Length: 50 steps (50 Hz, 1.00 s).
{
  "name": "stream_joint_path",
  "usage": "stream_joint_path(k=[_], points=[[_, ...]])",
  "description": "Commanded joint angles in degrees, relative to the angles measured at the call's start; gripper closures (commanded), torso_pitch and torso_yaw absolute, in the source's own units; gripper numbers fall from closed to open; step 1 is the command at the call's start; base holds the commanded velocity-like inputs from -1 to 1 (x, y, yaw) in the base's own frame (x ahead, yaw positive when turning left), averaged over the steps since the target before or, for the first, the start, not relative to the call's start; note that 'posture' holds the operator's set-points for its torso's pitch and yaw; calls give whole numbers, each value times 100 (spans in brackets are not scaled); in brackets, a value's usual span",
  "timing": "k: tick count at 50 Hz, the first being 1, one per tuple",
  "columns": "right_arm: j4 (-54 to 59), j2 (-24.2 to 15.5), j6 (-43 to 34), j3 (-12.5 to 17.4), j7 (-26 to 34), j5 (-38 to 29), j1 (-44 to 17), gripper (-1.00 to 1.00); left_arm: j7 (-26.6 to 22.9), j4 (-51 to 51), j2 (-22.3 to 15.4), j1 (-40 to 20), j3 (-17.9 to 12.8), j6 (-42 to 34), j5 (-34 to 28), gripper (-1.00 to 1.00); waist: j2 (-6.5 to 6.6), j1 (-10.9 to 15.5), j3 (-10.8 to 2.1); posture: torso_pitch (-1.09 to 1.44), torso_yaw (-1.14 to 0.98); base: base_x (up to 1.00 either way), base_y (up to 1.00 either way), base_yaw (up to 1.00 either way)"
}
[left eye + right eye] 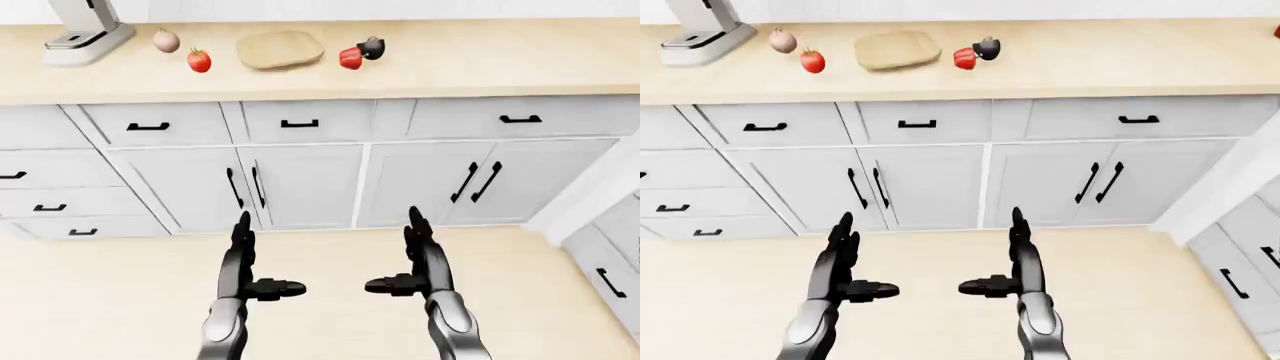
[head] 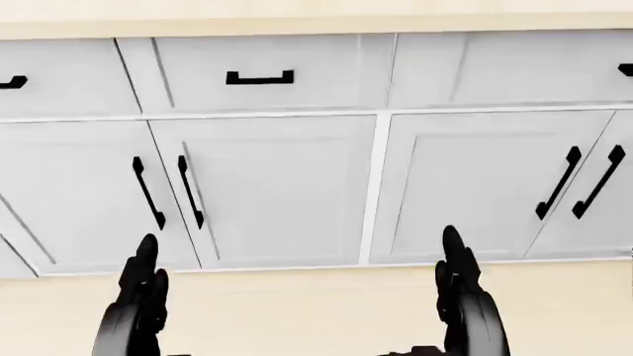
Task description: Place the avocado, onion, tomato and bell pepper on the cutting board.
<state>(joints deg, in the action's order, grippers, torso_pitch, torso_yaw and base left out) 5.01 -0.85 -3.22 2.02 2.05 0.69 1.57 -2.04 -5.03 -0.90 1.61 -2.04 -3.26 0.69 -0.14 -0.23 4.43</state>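
A round wooden cutting board (image 1: 280,49) lies on the light counter near the top of the left-eye view. Left of it are a red tomato (image 1: 199,60) and a brownish onion (image 1: 166,40). Right of the board a red bell pepper (image 1: 350,58) touches a dark avocado (image 1: 372,48). My left hand (image 1: 250,259) and right hand (image 1: 415,259) hang low over the floor, far below the counter. Both are open and hold nothing, fingers straight and thumbs pointing inward.
A grey appliance (image 1: 88,30) stands on the counter (image 1: 480,64) at the top left. White cabinet doors and drawers with black handles (image 1: 300,124) fill the middle. More cabinets (image 1: 610,255) jut out at the right edge. Light wooden floor (image 1: 110,300) lies below.
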Motion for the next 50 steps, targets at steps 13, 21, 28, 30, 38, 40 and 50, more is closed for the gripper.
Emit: stream_joint_path(k=[13, 21, 28, 30, 38, 40, 50], points=[[-2397, -201, -827, 283, 129, -75, -118, -100, -79, 1920, -276, -1006, -216, -1663, -38, -100, -46, 38, -473, 0, 0, 0, 0, 0], [-2684, -306, -1338, 357, 217, -223, -840, -100, -163, 2737, -548, -1449, -551, -2642, -68, -100, 33, 27, -416, 0, 0, 6, 0, 0], [-2565, -388, -1719, 310, 124, -181, -1685, -100, -258, 3389, -975, -1876, -981, -3459, 12, -100, 16, 29, -219, 0, 0, 42, 0, 0], [-2586, -421, -1769, 312, 122, -185, -1767, -100, -293, 3588, -1032, -1857, -1101, -3578, 50, -100, 15, 26, -242, 0, 0, 43, 0, 0], [-3099, -559, -2246, 450, 110, -31, -2075, -100, -376, 4176, -1451, -2264, -1414, -4314, 154, -100, 415, 4, -326, 0, 0, 42, 0, 0], [-3119, -578, -2258, 464, 97, -6, -2094, -100, -379, 4244, -1528, -2352, -1466, -4437, 164, -100, 482, -20, -277, 0, 0, 42, 0, 0], [-3432, -721, -2666, 537, 39, 79, -2405, -100, -413, 4467, -1922, -2730, -1727, -4899, 297, -100, -103, 123, -423, 0, 0, 41, 0, 0]])
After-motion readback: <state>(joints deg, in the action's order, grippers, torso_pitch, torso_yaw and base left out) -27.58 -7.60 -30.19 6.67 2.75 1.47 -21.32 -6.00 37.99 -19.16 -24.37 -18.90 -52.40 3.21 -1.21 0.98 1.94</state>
